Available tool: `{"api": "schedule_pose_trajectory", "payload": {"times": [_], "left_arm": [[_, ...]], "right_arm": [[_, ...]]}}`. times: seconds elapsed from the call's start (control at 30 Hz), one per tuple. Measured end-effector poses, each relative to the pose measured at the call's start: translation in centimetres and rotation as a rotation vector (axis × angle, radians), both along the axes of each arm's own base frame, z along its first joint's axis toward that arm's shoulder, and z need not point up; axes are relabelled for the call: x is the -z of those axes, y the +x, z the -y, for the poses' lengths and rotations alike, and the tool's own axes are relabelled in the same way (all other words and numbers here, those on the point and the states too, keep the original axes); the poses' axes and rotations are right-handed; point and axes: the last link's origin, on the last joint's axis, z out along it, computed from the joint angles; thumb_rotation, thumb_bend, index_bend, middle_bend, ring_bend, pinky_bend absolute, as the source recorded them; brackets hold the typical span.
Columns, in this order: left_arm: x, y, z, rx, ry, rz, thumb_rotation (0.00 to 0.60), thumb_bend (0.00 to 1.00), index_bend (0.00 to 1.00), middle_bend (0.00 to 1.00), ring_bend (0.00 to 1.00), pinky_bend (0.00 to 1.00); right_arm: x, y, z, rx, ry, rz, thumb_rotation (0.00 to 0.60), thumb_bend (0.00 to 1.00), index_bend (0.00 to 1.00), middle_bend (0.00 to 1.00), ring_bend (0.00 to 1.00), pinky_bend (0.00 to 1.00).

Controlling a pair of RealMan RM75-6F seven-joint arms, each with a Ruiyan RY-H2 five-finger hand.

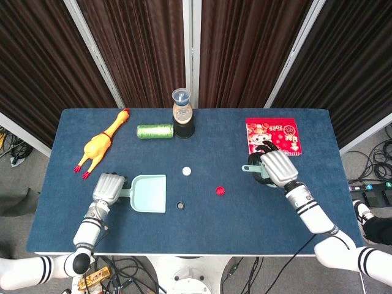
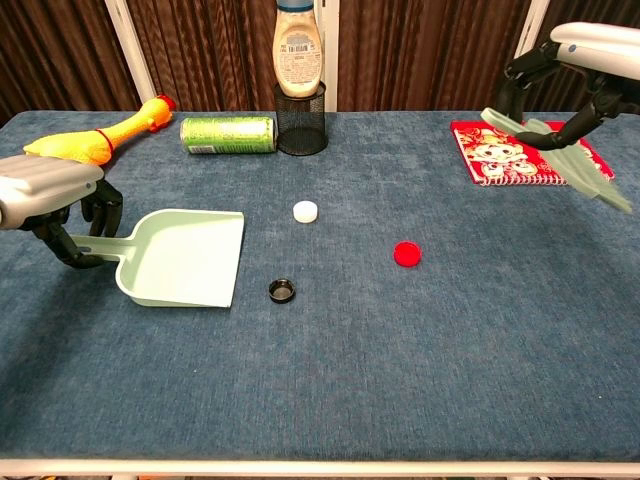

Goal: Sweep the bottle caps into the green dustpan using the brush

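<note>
While left robot hand (image 2: 55, 205) grips dustpan (image 2: 185, 258), right robot hand (image 2: 580, 70) holds brush (image 2: 555, 155)

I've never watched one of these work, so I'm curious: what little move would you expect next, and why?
Probably the right hand lowers the brush to the table just right of the red cap. It holds the brush in the air over the notebook, the three caps lie loose, and the left hand already grips the green dustpan handle.
</note>
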Motion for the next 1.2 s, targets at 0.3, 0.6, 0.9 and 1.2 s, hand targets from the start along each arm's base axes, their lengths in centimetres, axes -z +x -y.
{"api": "schedule_pose_trajectory", "payload": {"times": [0.3, 0.6, 0.9, 1.2], "left_arm": [[-0.1, 0.6, -0.2, 0.037, -0.01, -0.007, 0.6, 0.31, 0.56, 0.53, 0.38, 0.44], [-0.3, 1.1, -0.9, 0.034, -0.036, -0.024, 0.6, 0.31, 0.56, 0.53, 0.38, 0.44], [-0.7, 2.6, -1.5, 0.042, -0.109, -0.045, 0.6, 0.31, 0.56, 0.53, 0.38, 0.44], [-0.3, 4.0, -1.8, 0.029, -0.166, -0.022, 0.6, 0.31, 0.56, 0.53, 0.38, 0.44]], "right_arm": [[2.9, 2.4, 1.4, -0.059, 0.104, 0.095, 0.6, 0.63, 0.73, 0.59, 0.22, 0.13], [7.8, 7.2, 3.8, -0.171, 0.224, 0.196, 0.6, 0.65, 0.73, 0.59, 0.22, 0.13], [9.2, 5.7, 1.9, -0.155, 0.226, 0.245, 0.6, 0.64, 0.73, 0.59, 0.22, 0.13], [10.9, 4.8, -0.4, -0.118, 0.245, 0.301, 0.6, 0.63, 0.74, 0.59, 0.22, 0.13]]}}
